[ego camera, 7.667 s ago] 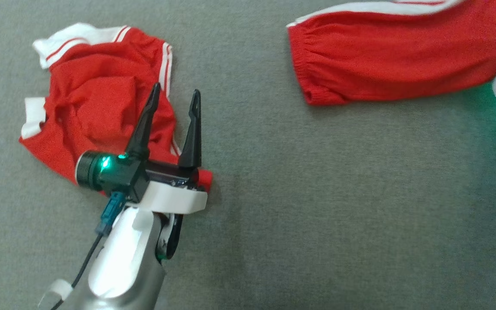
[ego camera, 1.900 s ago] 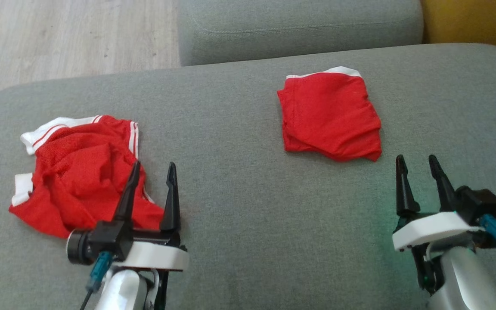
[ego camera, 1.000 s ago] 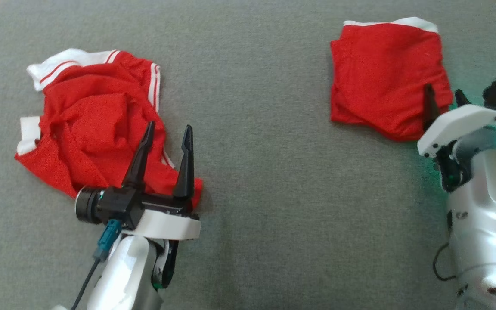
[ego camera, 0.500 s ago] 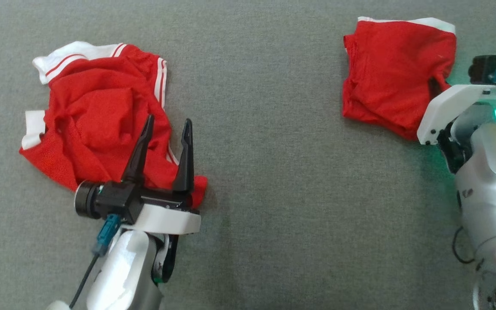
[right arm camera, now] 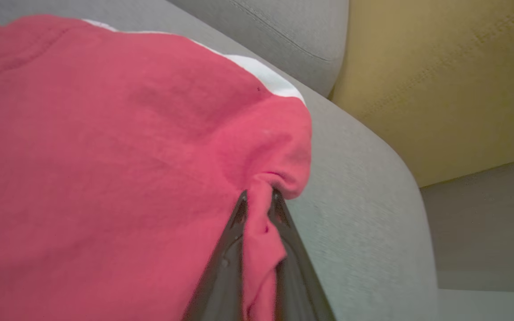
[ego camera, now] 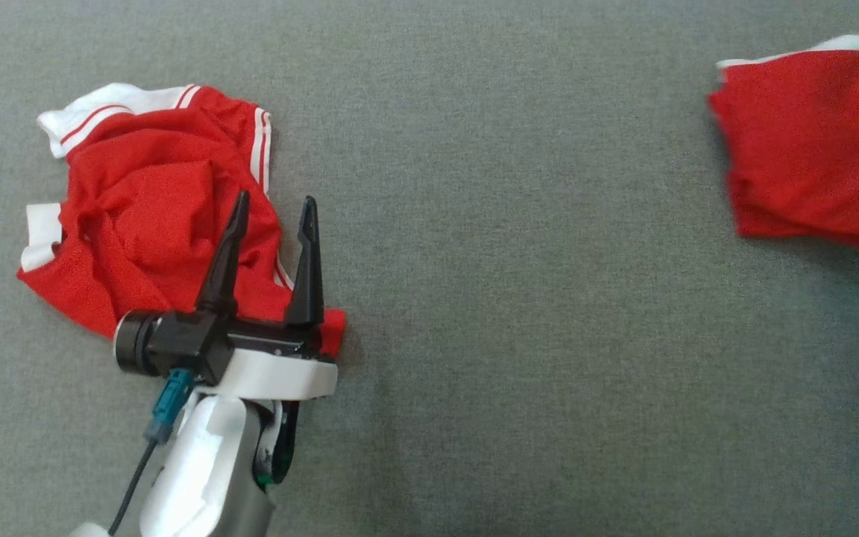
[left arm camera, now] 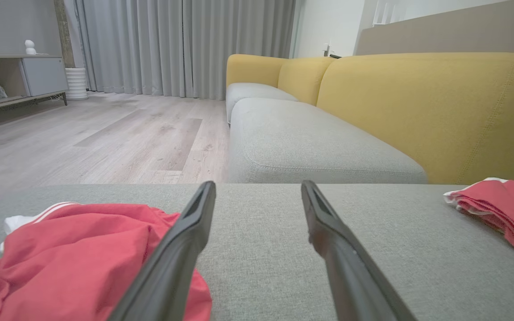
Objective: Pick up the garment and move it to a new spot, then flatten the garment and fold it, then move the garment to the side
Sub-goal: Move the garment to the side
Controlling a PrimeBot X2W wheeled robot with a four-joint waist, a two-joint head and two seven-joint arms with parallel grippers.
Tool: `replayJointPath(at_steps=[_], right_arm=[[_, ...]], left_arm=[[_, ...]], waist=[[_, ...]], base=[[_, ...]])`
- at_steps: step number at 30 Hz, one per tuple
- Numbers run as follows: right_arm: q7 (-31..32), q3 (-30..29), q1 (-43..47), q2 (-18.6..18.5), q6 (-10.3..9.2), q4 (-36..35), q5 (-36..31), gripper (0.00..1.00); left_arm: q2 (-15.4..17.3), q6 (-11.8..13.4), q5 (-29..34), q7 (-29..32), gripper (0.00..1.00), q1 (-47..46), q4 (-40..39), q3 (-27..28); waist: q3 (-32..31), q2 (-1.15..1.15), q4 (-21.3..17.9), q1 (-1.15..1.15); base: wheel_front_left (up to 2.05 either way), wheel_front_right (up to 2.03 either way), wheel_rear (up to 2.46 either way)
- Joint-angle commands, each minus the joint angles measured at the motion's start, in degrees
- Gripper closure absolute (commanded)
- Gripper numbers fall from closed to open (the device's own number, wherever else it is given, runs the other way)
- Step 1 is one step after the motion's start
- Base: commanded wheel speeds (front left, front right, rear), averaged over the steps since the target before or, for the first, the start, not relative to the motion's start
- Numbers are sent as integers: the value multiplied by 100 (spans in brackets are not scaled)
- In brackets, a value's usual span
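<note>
red fabric folded into a rough square: that's the garment, lying near the right edge of the grey cushion, close to its far-right corner, white band on the far side. we see the right gripper pressed nearly together on a small bunch of cloth at the garment's near-right corner.

risks as we judge them, w/ the step being the move to the side:
- pinch is narrow & at one corner only. we can't tell how many layers it has; if it's just the top one, a lift or drag would prob peel the fold open.
- cloth looks thin & bunched in the pinch; a quick pull could let it slip out.
- cushion edge curves down just beyond the garment, w/ the yellow backrest past it; go too far that way & the piece may slide off.

left gripper hangs spread wide, holding nothing, over the near-right edge of a crumpled red piece at the cushion's left side, well apart from the garment. if that arm dips it could snag that cloth.
</note>
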Motion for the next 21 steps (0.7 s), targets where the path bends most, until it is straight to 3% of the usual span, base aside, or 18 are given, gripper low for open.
replayJointPath(at_steps=[1,6,11,21], right_arm=[[-53,137,-2,-251,-5,-162,43,100],[-62,283,39,-853,-5,-119,166,100],[-140,253,56,-1195,-5,-46,176,100],[-140,-213,-73,-1264,-5,15,-142,100]], left_arm=[[42,0,-18,-27,0,-150,-208,225],[42,-49,33,-27,0,-221,-252,277],[42,-83,71,-27,0,-289,-280,302],[42,-123,152,-27,0,-296,-272,390]], waist=[[47,0,12,0],[195,0,62,0],[299,0,118,0],[346,0,114,0]], base=[[0,0,0],[0,0,0],[0,0,0],[0,0,0]])
